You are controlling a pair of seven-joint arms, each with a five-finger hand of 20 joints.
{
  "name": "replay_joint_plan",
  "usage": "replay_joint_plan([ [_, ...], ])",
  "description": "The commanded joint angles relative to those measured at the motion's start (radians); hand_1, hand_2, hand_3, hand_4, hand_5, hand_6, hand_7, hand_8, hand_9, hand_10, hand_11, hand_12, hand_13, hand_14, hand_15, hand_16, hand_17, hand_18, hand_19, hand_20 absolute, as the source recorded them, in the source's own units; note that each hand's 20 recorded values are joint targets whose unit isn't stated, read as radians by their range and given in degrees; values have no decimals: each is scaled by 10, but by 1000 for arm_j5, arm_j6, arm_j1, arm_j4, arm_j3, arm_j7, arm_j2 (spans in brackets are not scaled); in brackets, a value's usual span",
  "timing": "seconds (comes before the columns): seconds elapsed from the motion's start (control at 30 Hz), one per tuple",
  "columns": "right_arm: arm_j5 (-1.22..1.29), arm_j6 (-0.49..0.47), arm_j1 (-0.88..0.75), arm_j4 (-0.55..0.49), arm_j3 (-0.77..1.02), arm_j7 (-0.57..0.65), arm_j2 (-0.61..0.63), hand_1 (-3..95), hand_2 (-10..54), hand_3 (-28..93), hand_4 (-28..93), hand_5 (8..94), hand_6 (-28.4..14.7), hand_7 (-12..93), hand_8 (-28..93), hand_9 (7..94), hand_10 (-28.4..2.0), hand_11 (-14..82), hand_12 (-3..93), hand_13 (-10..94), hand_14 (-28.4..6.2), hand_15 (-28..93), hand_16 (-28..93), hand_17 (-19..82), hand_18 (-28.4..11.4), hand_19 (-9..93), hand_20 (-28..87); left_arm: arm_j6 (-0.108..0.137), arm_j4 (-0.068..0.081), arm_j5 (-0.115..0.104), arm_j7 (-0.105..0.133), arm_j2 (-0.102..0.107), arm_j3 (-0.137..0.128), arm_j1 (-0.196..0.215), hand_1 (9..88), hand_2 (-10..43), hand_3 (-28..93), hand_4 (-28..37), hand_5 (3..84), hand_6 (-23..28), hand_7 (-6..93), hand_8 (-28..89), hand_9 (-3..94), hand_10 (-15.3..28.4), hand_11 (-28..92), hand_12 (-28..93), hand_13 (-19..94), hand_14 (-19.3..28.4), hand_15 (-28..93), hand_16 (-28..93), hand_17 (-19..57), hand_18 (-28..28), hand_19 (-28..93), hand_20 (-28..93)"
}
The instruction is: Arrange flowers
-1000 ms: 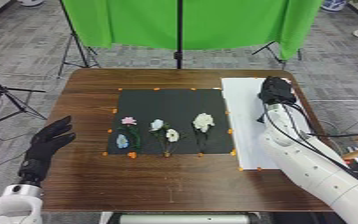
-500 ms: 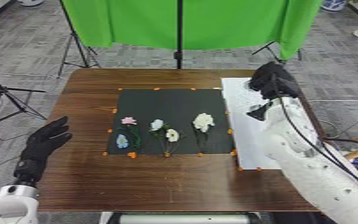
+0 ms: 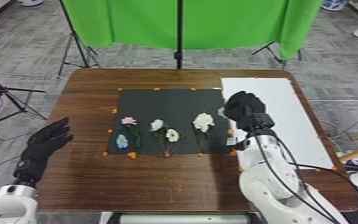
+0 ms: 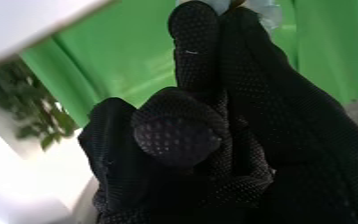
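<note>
My right hand (image 3: 245, 109) is over the boundary between the black mat (image 3: 162, 107) and the white board (image 3: 286, 120). A pale flower (image 4: 266, 11) shows at its fingertips in the right wrist view, where the right hand (image 4: 291, 115) pinches it; the glove hides most of it. On the mat lie a pink flower (image 3: 128, 120) above a blue one (image 3: 122, 141), two whitish flowers (image 3: 157, 125) (image 3: 172, 135) with stems meeting low down, and a larger cream flower (image 3: 202, 121) left of the right hand. Off the mat's left side, my left hand (image 3: 44, 145) rests open.
Small orange markers (image 3: 132, 155) line the mat's border. Brown tabletop (image 3: 149, 185) surrounds mat and board. A green backdrop (image 3: 140, 25) and black stands (image 3: 179, 55) are beyond the far edge.
My right hand has come from the far part of the white board toward the robot and left, to the mat's right edge. The left hand and the flowers on the mat look unchanged.
</note>
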Motion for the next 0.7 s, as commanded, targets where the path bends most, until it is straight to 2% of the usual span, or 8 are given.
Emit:
replay_joint_plan([
  [0.03,-40,11,-79,-10,-13,-13,-31,602,-95,589,-187,790,9,256,69,896,-81,94,430,876,-22,626,362,601,-150,932,573,-12,2,-4,-15,-3,-6,6,381,35,636,-67,353,29,131,-73,304,109,221,128,309,159,270,-6,97,151,241,223],
  [0.47,-31,-6,-114,-9,0,-26,-48,560,-95,588,-173,770,3,251,60,875,-88,80,415,868,-27,624,363,594,-153,932,569,-29,5,-4,-24,2,-6,0,371,38,641,-77,355,30,124,-70,307,110,217,129,309,160,266,-3,91,151,231,217],
  [0.63,-15,-20,-120,-13,3,-36,-49,532,-95,571,-154,753,-4,221,66,838,-104,139,339,866,-28,618,360,590,-153,932,566,-37,4,-2,-27,2,-9,2,370,38,640,-77,355,29,122,-68,308,111,214,130,308,159,264,-3,90,151,228,216],
  [0.7,-16,-23,-119,-11,2,-39,-50,505,-95,585,-153,745,-9,198,67,822,-114,173,282,871,-25,609,352,591,-151,932,561,-39,5,-1,-26,1,-9,0,369,36,642,-76,354,28,122,-68,308,110,213,130,308,159,263,-3,89,150,227,216],
])
